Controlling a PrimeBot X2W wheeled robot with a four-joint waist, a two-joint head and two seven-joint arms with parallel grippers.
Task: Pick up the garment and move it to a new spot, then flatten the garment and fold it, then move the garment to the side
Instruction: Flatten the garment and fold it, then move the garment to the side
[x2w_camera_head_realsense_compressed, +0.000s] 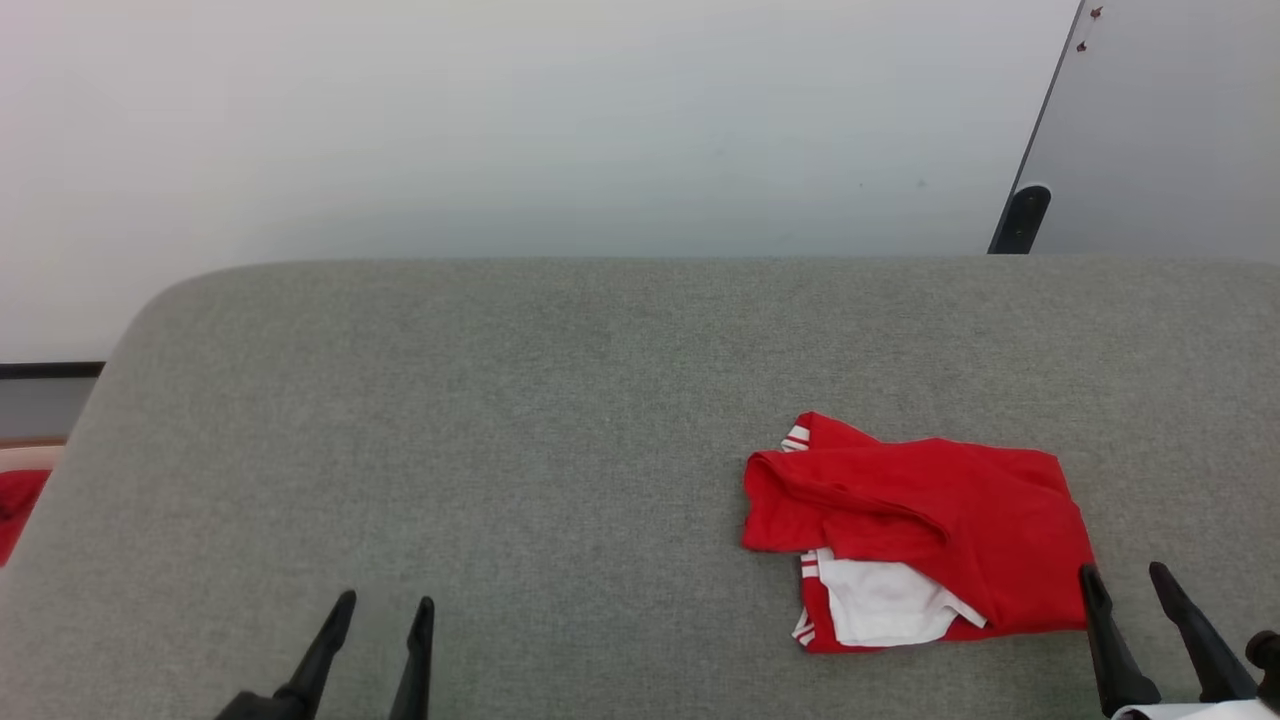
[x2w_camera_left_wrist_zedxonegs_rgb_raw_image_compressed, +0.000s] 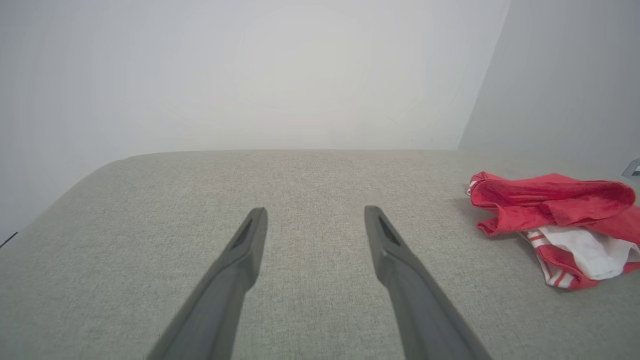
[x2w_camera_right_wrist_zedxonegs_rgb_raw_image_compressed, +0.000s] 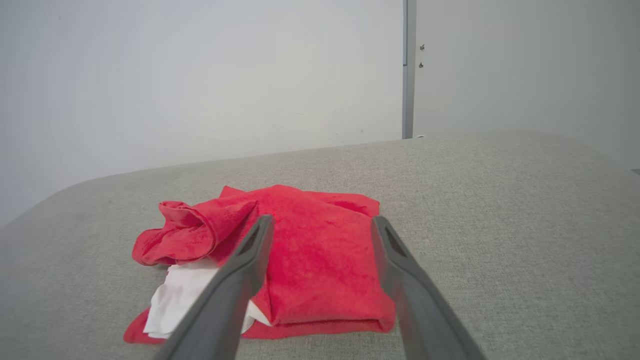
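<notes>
The garment (x2w_camera_head_realsense_compressed: 930, 525) lies folded in a loose bundle on the right half of the grey padded table (x2w_camera_head_realsense_compressed: 520, 420): red cloth with a white sleeve and red-white striped trim showing at its near edge. My right gripper (x2w_camera_head_realsense_compressed: 1125, 578) stands open at the garment's near right corner, apart from it. In the right wrist view the garment (x2w_camera_right_wrist_zedxonegs_rgb_raw_image_compressed: 310, 250) lies just beyond the open right gripper (x2w_camera_right_wrist_zedxonegs_rgb_raw_image_compressed: 320, 225). My left gripper (x2w_camera_head_realsense_compressed: 385, 605) is open over bare table at the lower left, empty. The left wrist view has the open left gripper (x2w_camera_left_wrist_zedxonegs_rgb_raw_image_compressed: 315, 212) and the garment (x2w_camera_left_wrist_zedxonegs_rgb_raw_image_compressed: 555, 210) far to the right.
A small red cloth (x2w_camera_head_realsense_compressed: 15, 510) lies off the table's left edge, lower down. A white wall (x2w_camera_head_realsense_compressed: 500, 130) rises behind the table, and a grey panel (x2w_camera_head_realsense_compressed: 1170, 130) with a dark foot stands at the back right.
</notes>
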